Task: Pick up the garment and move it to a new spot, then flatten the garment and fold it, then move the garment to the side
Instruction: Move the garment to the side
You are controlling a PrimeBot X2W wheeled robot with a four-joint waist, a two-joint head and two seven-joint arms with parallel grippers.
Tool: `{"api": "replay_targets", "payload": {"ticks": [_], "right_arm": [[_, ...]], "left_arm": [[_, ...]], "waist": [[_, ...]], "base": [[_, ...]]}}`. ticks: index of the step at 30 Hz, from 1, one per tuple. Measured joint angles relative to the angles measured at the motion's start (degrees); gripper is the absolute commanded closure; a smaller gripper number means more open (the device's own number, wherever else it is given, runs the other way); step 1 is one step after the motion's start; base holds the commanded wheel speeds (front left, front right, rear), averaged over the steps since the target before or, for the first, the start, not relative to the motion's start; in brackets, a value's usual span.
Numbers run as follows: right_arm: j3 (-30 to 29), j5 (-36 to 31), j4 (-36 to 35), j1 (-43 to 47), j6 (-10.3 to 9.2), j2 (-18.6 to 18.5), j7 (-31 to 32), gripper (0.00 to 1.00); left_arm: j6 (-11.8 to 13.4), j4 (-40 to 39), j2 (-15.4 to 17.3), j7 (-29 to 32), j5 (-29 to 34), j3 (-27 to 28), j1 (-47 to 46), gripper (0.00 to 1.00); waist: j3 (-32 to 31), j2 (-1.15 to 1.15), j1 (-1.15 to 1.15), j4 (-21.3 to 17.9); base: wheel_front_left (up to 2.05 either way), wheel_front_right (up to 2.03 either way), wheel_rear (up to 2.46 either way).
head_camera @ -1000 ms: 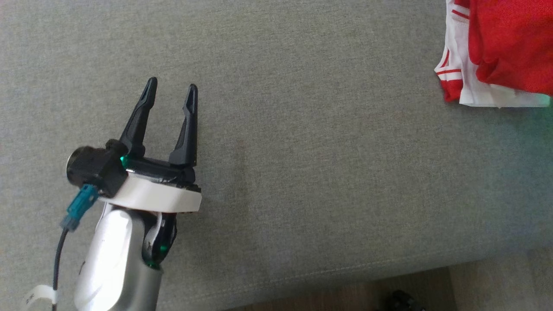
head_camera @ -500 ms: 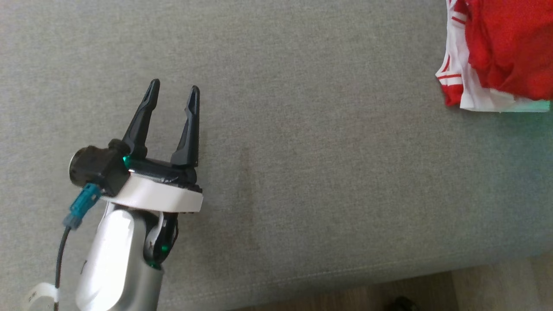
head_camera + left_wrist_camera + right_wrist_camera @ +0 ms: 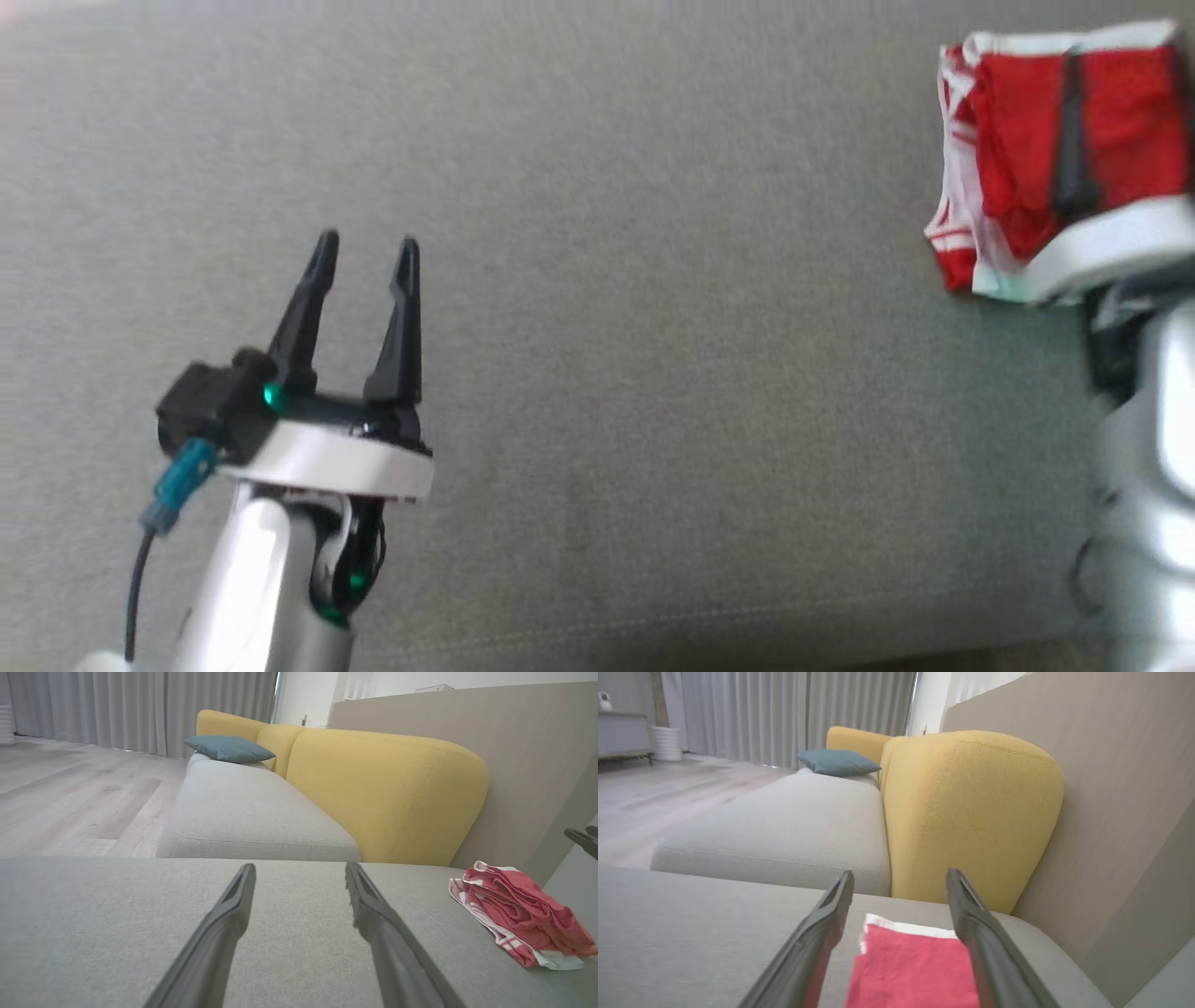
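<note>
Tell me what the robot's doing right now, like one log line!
garment: folded, lying on grey cushion | left gripper: open, empty | right gripper: open, over garment

- The carrying surface is a grey fabric seat cushion point(image 3: 700, 373), flat, with a fine weave and a stitched seam along its near edge
- One garment point(image 3: 1018, 159) lies directly on it: red cloth with white trim and thin stripes at one edge, folded in layers
- The garment lies well to the right of the left pincer point(image 3: 366, 247), near the cushion's right end
- From the right pincer point(image 3: 900, 873), the garment lies below, between its two spread fingers; whether a finger touches the cloth I cannot tell
- Beyond the left pincer's tips a second grey seat cushion point(image 3: 252, 807) follows, and a blue-green pillow point(image 3: 229, 748) lies on its far end
</note>
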Motion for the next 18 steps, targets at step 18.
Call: {"api": "replay_targets", "payload": {"ticks": [18], "right_arm": [[4.55, 14.52, -9.35, 28.71, 0.0, 6.97, -10.38, 0.0]], "left_arm": [[2.48, 1.58, 0.1, 0.0, 0.66, 2.2, 12.3, 0.0]], "waist": [[-14.1, 0.0, 0.0, 5.98]], "base": [[0.0, 0.0, 0.0]]}}
